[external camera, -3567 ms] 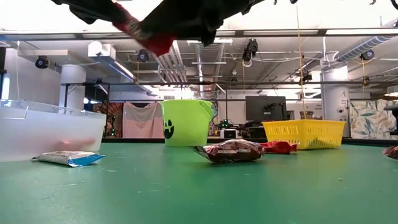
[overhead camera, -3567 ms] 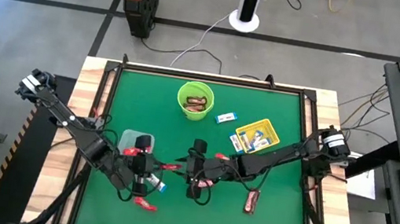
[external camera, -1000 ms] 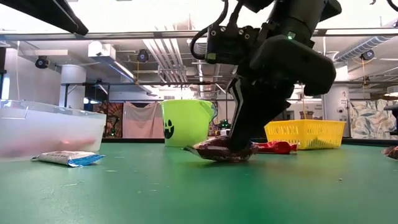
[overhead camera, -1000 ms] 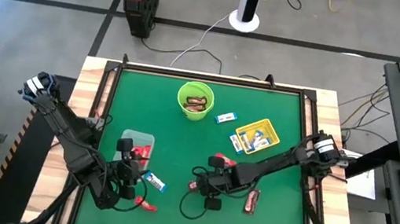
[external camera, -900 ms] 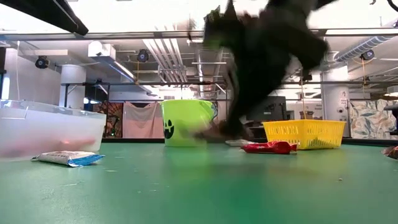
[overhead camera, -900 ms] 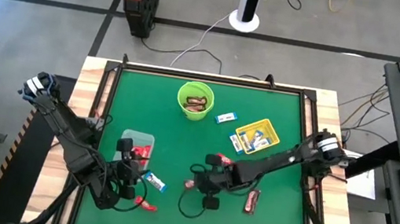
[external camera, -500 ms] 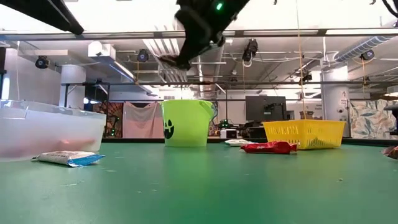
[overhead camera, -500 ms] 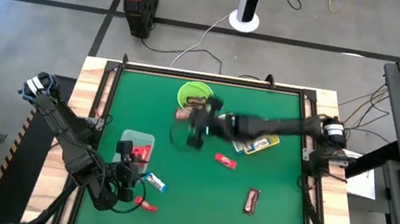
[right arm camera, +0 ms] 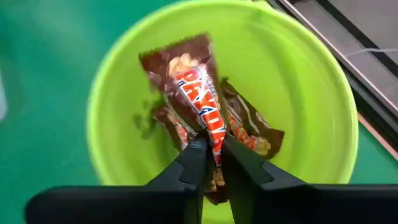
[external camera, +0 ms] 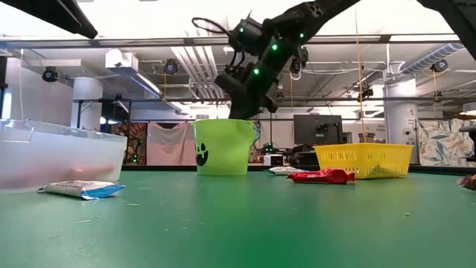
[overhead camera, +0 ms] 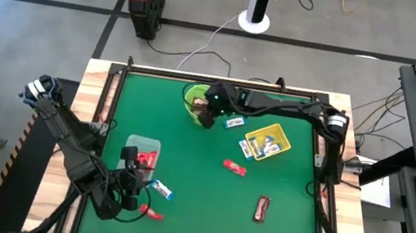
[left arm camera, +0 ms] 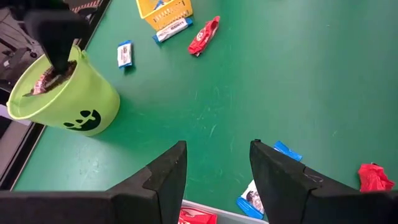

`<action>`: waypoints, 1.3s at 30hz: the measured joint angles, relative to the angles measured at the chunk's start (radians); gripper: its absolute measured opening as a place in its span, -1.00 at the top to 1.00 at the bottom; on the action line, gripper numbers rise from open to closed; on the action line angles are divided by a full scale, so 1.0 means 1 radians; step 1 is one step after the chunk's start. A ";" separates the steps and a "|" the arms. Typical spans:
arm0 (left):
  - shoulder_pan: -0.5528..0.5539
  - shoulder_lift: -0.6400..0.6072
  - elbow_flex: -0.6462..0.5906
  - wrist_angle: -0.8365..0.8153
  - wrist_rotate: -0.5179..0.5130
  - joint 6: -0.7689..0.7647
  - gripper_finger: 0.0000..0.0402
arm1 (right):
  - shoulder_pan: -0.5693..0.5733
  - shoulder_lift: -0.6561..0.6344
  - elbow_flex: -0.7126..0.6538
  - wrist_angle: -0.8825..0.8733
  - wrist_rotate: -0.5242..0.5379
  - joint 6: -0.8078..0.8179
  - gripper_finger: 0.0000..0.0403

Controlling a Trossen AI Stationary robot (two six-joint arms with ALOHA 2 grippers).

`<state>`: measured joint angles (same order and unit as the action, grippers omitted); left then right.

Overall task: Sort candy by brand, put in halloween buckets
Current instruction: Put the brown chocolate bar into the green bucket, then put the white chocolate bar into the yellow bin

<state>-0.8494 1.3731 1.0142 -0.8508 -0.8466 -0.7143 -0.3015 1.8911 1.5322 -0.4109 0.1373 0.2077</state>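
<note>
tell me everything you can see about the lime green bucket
The lime green bucket is a small round container of smooth plastic-looking material, wider at the rim than at the base, with a black jack-o'-lantern face printed on its side. It stands upright on the green table near the far edge. Inside lie brown-wrapped candy bars. The right gripper hangs over its mouth, fingers pinching one brown bar that dangles into the bucket. Whether the gripper touches the rim cannot be told.

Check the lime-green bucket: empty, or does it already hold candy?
Not empty. The lime-green bucket holds brown-wrapped bars, and the right end effector above it pinches another brown bar hanging inside its rim.
</note>
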 joint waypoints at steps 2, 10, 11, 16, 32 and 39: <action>0.000 0.000 0.000 0.000 0.000 0.000 0.20 | 0.002 0.000 0.002 0.006 0.000 0.000 0.71; 0.000 0.000 -0.001 -0.004 -0.005 -0.002 0.20 | 0.012 -0.001 0.040 -0.002 0.038 0.018 0.23; 0.000 0.000 -0.001 -0.004 -0.005 -0.004 0.20 | 0.023 -0.003 0.047 -0.004 0.028 0.017 0.20; -0.009 0.000 -0.001 -0.003 0.008 -0.005 0.20 | 0.136 -0.026 0.076 0.002 0.015 -0.036 0.11; -0.100 0.000 -0.002 -0.002 -0.008 -0.089 0.20 | 0.600 0.003 -0.143 0.574 0.275 -0.031 0.13; -0.100 0.000 -0.002 -0.001 -0.010 -0.089 0.20 | 0.657 0.181 -0.121 0.794 0.290 -0.018 0.13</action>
<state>-0.9493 1.3727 1.0119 -0.8522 -0.8570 -0.8029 0.3557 2.0721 1.4108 0.3826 0.4275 0.1900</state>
